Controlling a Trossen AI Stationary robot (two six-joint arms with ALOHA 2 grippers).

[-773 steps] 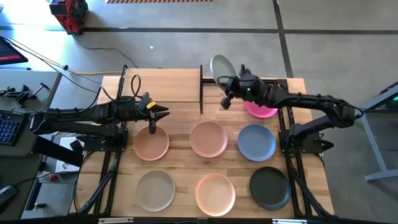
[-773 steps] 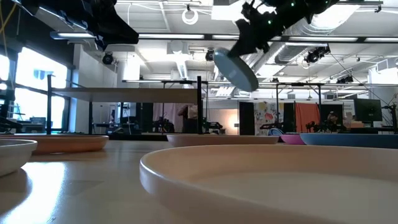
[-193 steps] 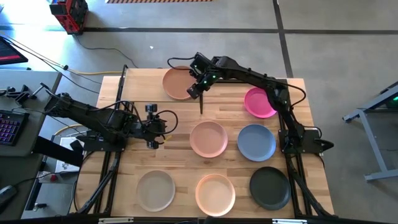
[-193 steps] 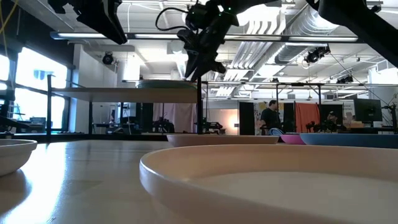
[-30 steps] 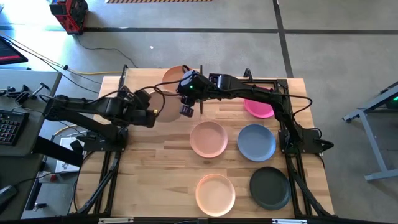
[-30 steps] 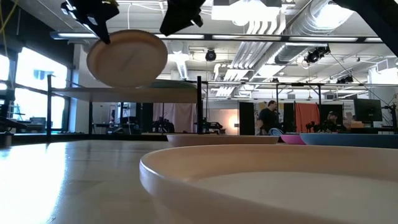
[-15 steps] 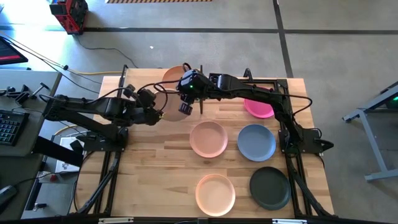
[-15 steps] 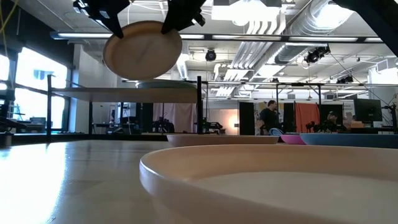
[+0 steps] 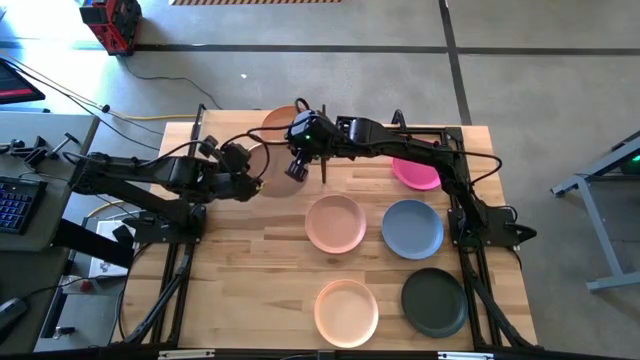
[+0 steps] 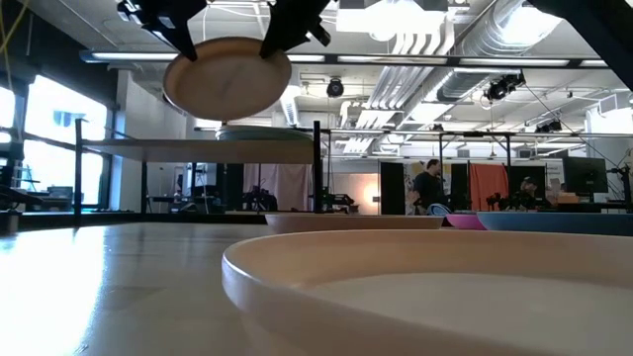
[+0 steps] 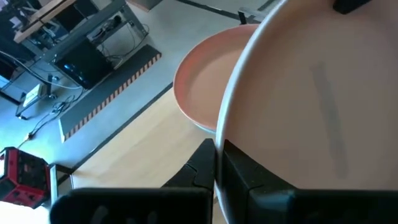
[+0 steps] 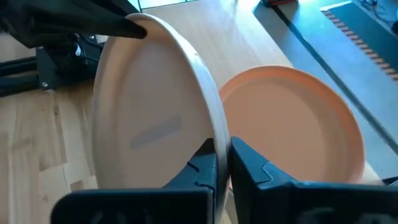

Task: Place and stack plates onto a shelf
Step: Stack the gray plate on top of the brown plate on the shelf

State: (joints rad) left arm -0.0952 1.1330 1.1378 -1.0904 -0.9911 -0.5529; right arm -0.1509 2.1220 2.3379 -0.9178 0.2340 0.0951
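A beige-grey plate [image 9: 272, 170] hangs in the air between both grippers, just near of the shelf [image 9: 225, 140], steeply tilted with its underside [image 10: 227, 79] toward the table's near edge. My left gripper [image 9: 256, 172] is shut on its left rim and my right gripper [image 9: 296, 168] on its right rim. A salmon plate [image 9: 283, 122] lies flat on the shelf board, atop another plate [image 10: 262, 132]. Several more plates rest on the tabletop. My left gripper [image 11: 217, 165] pinches the beige-grey plate's rim [image 11: 219, 140] between its two fingers, coming level from the table's left. The plate is lifted clear and tilted. My right gripper [image 12: 222, 163] pinches the opposite rim [image 12: 219, 140] between its fingers, slanting down from the right. The plate stands on edge between the two holds.
On the tabletop lie a pink plate [image 9: 335, 222], a slate-blue plate [image 9: 412, 228], a magenta plate [image 9: 418, 172], a charcoal plate [image 9: 434, 302] and a peach plate [image 9: 346, 310]. A black shelf post [image 9: 323, 140] stands beside my right gripper. Bare planks lie at the near left.
My left gripper has carried the beige-grey plate up and toward the shelf. The plate's right rim has come to my right gripper, which shifted toward the table's left and now has hold of it.
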